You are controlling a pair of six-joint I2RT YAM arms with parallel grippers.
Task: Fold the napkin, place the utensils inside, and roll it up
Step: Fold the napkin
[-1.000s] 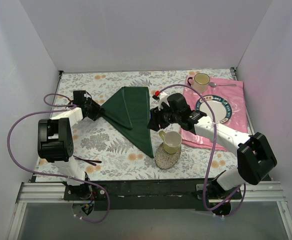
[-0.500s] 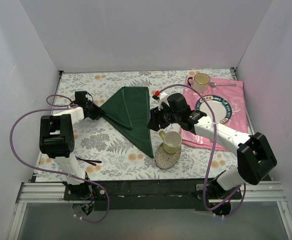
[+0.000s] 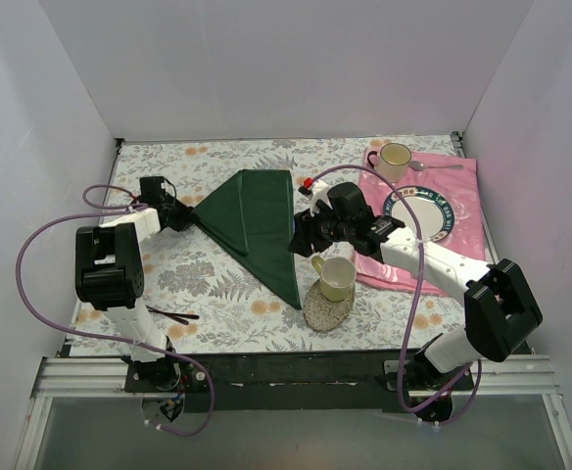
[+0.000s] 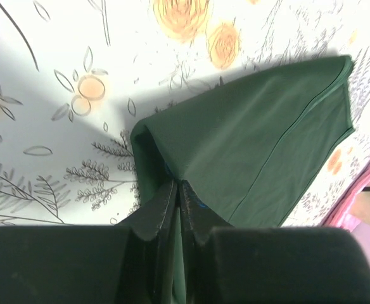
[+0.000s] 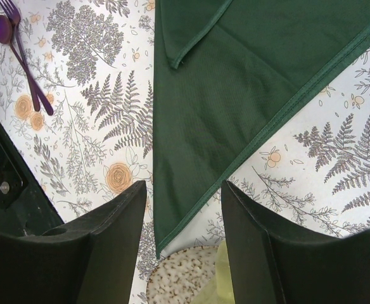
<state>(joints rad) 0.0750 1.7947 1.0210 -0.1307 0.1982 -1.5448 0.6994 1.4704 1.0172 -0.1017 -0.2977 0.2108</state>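
White walls close in the counter (image 3: 217, 284), which is covered with a flowery cloth. On its middle lies the dark green napkin (image 3: 257, 230), folded to a triangle, its long point reaching toward the near edge and ending just beside a round coaster (image 3: 317, 311). The left tool (image 3: 182, 216) is pinched tight on the left corner of the napkin; in the left wrist view its two fingers (image 4: 163, 206) press together with the green fabric between them, and the corner stands up as a small fold. The right tool (image 3: 302, 241) hangs over the right edge of the napkin with its jaws wide apart and holds nothing. A yellow-green cup (image 3: 337, 277) stands on the coaster. To the right a pink cloth (image 3: 462, 191) carries a plate (image 3: 441, 217), a mug (image 3: 396, 155) and a silver spoon (image 3: 441, 165). Near the left arm's base a fork (image 5: 11, 9) and a purple spoon (image 5: 0, 28) lie side by side, well apart from the napkin
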